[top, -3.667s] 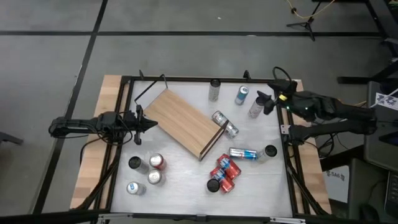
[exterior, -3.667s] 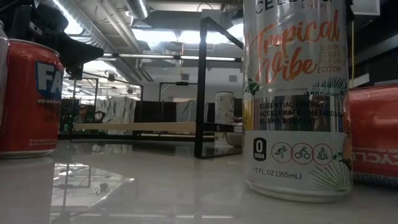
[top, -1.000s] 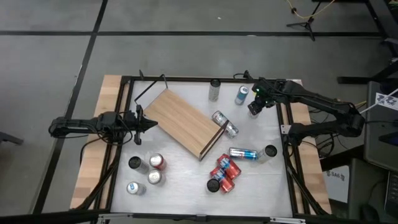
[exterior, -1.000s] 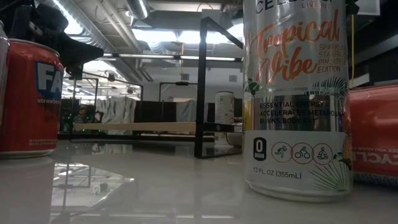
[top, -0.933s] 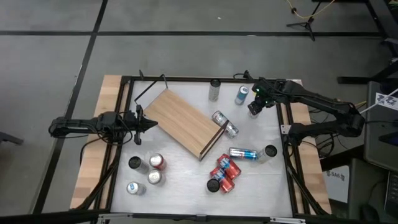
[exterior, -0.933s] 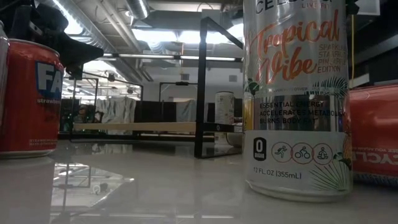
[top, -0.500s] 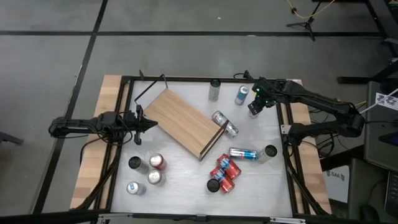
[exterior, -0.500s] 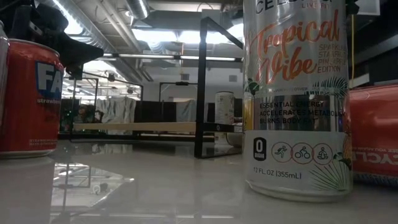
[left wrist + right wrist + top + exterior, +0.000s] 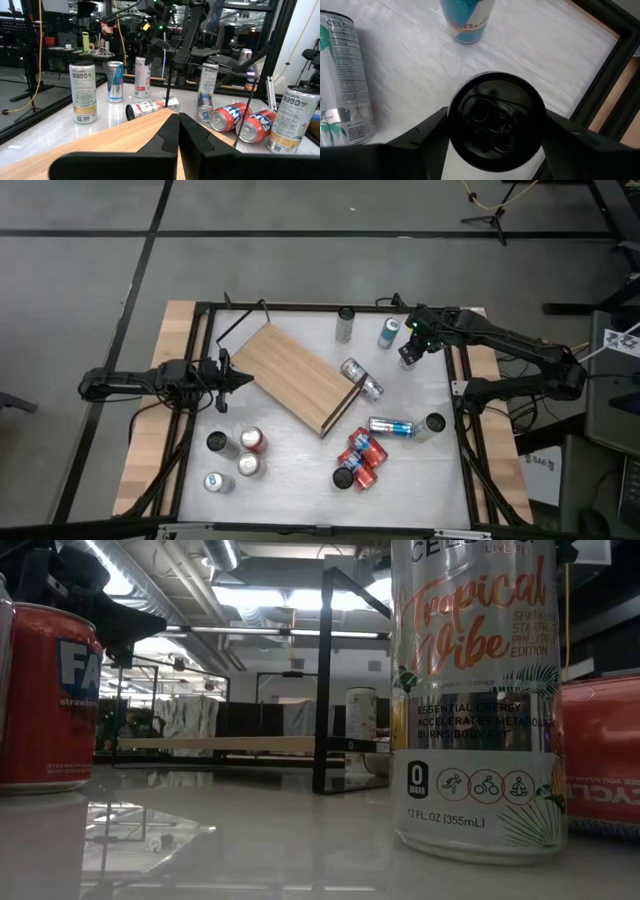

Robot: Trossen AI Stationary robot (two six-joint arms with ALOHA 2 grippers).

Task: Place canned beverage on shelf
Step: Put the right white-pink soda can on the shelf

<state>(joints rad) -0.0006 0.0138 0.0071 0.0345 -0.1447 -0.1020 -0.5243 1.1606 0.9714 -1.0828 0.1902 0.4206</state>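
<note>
— Cans first: which one is the right gripper (image 9: 492, 122) on?
— An upright can with a black lid (image 9: 495, 120), near the table's far right corner; the dark fingers (image 9: 420, 135) press both its sides, clamped on it. From above, the gripper (image 9: 412, 348) covers that can.
— Anything readable nearby?
— A tall silver can (image 9: 342, 82) beside it reads "CELSIUS"; a blue-and-silver can (image 9: 466, 20) stands farther off. At table level, a silver can (image 9: 475, 695) says "Tropical Vibe", "12 FL OZ (355mL)", and a red can (image 9: 45, 695) shows "FA".
— And the flat light-wood shelf board?
— The board (image 9: 297, 375) lies slantwise mid-table on its black wire frame, with no can on it.
— Left gripper?
— The left gripper (image 9: 240, 380) waits at the board's left corner, fingers (image 9: 167, 137) pinched together on nothing.
</note>
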